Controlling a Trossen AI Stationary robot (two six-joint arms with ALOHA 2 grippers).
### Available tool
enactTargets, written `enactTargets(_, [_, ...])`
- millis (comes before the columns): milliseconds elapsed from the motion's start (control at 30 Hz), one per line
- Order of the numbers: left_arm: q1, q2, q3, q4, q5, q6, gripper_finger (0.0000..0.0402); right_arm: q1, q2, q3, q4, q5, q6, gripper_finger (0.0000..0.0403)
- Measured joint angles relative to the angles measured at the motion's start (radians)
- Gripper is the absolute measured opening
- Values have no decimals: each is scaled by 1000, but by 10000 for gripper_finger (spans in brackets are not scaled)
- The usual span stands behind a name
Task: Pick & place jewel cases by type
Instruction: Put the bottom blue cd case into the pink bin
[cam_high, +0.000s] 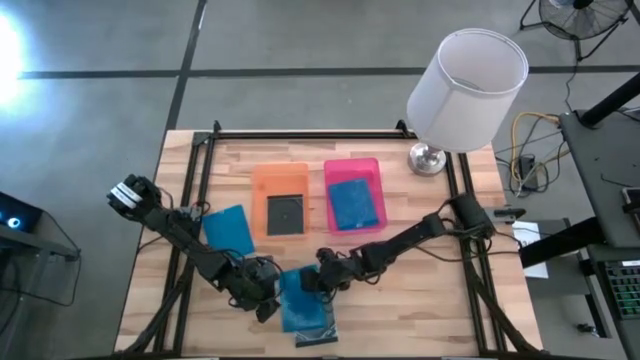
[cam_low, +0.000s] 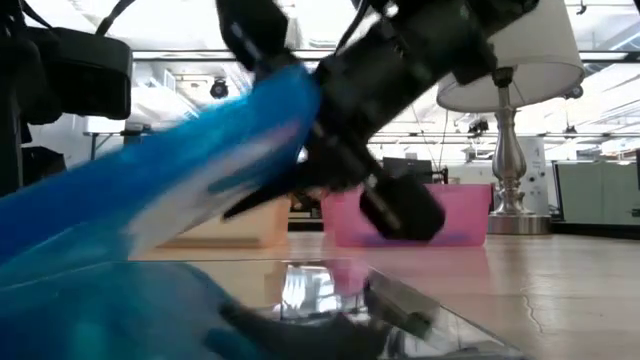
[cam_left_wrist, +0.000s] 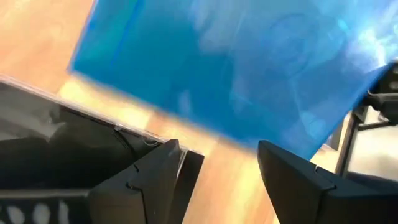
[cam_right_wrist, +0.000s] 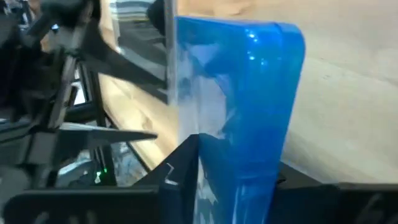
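A bright blue jewel case (cam_high: 300, 300) sits near the table's near edge, tilted, in my right gripper (cam_high: 312, 280), which is shut on it. It overlaps a dark clear case (cam_high: 318, 336) that lies flat on the table (cam_low: 400, 310). My left gripper (cam_high: 266, 302) is open beside the blue case's left edge; in the left wrist view the left gripper (cam_left_wrist: 217, 146) has the blue case (cam_left_wrist: 236, 68) just beyond its fingertips. Another blue case (cam_high: 228, 228) lies flat on the table's left. A dark case (cam_high: 285, 214) lies in the orange tray and a blue case (cam_high: 355, 204) in the pink tray. My right gripper pinches the blue jewel case between its two fingers at the far right edge (cam_right_wrist: 239, 155), one finger (cam_right_wrist: 183, 165) on each flat face. It comes slanting down from the table's right. The case is tilted, its held end raised (cam_low: 290, 100) and its near end low.
The orange tray (cam_high: 262, 180) and pink tray (cam_high: 372, 168) stand side by side mid-table. A lamp with a white shade (cam_high: 465, 90) stands at the far right corner. Black rails (cam_high: 200, 200) run along the table's left, right and far sides.
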Motion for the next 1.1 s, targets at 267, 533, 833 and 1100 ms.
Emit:
enactTargets(267, [-2, -136, 54, -135, -178, 27, 206, 91, -215, -92, -196, 162, 86, 13])
enactTargets(533, [6, -285, 68, -151, -333, 61, 206, 171, -656, -181, -646, 488, 74, 12])
enactTargets(833, [30, -341, 69, -126, -397, 76, 206, -249, -887, -211, -830, 328, -367, 13])
enactTargets(1100, [33, -341, 71, -5, -456, 76, 207, -560, -799, -281, -720, 56, -597, 13])
